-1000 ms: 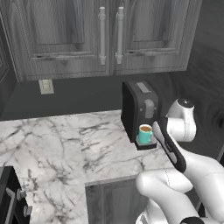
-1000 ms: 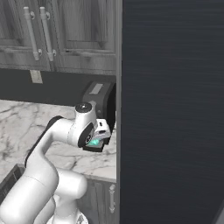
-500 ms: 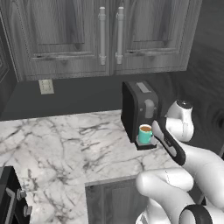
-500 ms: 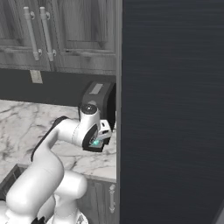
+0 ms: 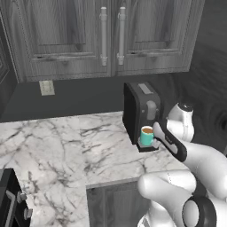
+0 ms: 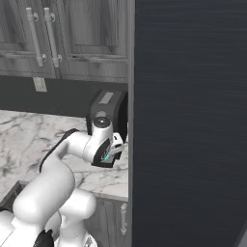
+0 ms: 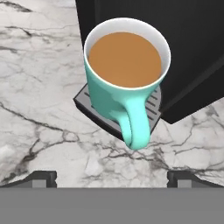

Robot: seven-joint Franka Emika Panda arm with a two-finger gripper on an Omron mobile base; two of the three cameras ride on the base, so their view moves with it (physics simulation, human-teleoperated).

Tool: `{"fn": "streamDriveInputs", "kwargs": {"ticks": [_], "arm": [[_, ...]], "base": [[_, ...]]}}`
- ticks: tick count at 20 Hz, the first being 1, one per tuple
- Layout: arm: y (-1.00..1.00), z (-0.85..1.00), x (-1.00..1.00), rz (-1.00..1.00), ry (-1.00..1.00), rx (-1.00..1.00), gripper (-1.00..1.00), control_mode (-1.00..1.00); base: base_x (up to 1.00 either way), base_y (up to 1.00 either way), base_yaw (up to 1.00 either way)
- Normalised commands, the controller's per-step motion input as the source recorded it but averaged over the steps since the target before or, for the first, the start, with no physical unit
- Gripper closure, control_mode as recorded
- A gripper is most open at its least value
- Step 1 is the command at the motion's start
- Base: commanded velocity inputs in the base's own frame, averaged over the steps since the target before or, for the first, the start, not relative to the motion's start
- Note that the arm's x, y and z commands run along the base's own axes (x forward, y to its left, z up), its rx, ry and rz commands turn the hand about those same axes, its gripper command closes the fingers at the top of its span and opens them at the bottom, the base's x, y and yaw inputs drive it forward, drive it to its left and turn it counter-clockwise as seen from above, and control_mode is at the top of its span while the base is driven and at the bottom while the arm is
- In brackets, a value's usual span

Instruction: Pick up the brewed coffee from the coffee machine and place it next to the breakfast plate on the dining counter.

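Claw (image 7: 112,177) nearer — mug (image 7: 124,76) unmoved

Dim, even rendered light, soft shadows, slightly coarse, no glare.

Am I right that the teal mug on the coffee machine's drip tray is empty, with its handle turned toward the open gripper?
Not quite: the mug is full of light brown coffee, as the hand view shows. The rest stands: it sits on the coffee machine's drip tray, its handle facing the open gripper.
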Motion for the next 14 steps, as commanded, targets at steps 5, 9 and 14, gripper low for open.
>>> {"fn": "streamDriveInputs", "kwargs": {"ticks": [5,9,14], "arm": [[0.0,-0.02,0.13,0.01,0.0,0.0,-1.0,-1.0],[0.0,-0.07,0.18,0.0,0.0,0.0,-1.0,-1.0],[-0.02,-0.11,0.17,0.0,0.0,0.0,-1.0,-1.0]], "base": [[0.0,0.0,0.0],[0.0,0.0,0.0],[0.0,0.0,0.0]]}}
